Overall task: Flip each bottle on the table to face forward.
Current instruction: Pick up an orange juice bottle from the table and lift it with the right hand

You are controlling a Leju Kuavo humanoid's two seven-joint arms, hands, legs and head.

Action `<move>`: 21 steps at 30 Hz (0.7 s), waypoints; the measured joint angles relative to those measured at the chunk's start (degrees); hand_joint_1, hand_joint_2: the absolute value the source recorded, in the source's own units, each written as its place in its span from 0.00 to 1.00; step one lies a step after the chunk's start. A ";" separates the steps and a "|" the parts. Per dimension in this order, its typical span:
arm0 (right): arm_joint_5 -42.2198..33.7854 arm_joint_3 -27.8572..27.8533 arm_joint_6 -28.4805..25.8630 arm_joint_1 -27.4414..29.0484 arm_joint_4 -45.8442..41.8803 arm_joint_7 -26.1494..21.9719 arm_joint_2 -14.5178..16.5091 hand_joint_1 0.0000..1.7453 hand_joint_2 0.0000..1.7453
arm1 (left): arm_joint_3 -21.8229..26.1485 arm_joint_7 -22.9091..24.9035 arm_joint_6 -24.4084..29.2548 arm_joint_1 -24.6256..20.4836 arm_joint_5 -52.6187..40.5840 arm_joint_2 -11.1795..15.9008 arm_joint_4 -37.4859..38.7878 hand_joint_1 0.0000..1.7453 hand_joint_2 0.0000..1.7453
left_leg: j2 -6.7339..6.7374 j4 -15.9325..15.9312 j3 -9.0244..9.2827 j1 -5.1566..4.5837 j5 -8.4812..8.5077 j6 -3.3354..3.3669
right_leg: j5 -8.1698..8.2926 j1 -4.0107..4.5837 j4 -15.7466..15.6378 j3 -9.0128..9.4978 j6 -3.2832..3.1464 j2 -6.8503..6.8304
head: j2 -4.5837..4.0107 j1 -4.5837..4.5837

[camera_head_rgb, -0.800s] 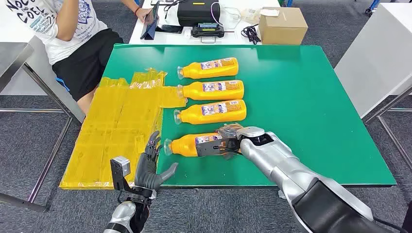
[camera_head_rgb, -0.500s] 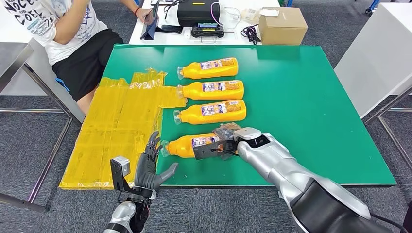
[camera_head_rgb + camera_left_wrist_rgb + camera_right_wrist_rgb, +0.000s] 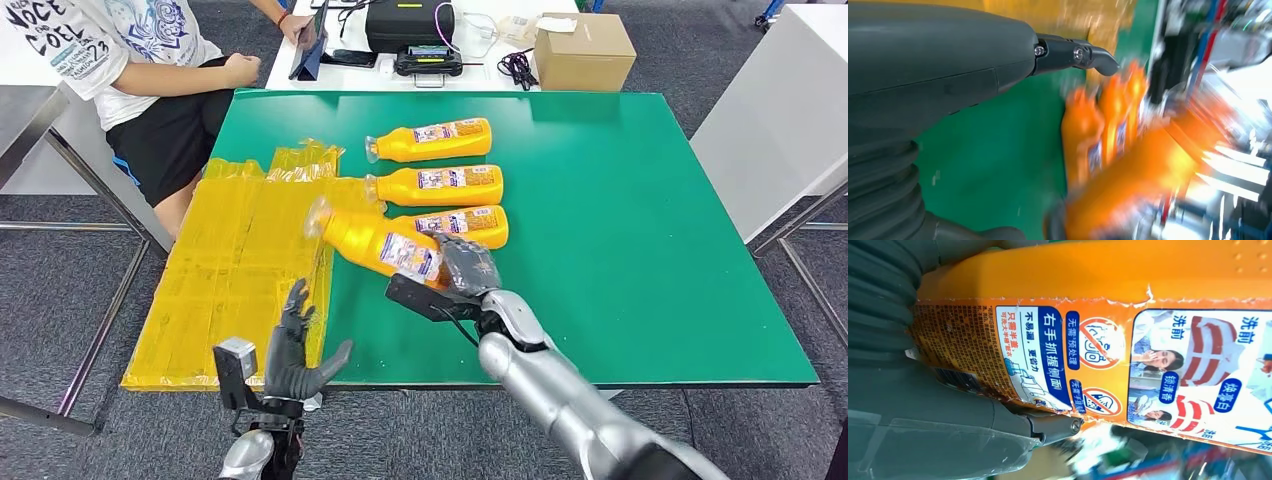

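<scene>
Right now your right hand (image 3: 462, 268) grips the nearest bottle (image 3: 375, 240) by its base end, lifted off the green table (image 3: 620, 230) with its cap pointing toward ten o'clock, probably so it can be rolled label-forward. At twelve o'clock, three more bottles (image 3: 432, 141) lie in a row. Your left hand (image 3: 296, 352) hovers spread and empty at seven o'clock.

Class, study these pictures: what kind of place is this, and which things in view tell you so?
Probably a robotics lab or test workspace, not a home. A green work table holds identical orange bottles in a row, a white desk behind carries electronics and a cardboard box, and the floor is grey office carpet.
</scene>
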 joint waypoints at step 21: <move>5.27 -22.09 0.50 26.24 -32.01 -9.25 0.37 1.00 1.00 | 1.99 -1.29 1.59 3.21 -2.55 -0.59 -7.92 0.00 1.00 | -0.03 -0.02 -0.03 -0.05 -0.06 0.08 | -0.10 -0.05 -0.03 0.02 0.11 -0.06 | 0.00 0.01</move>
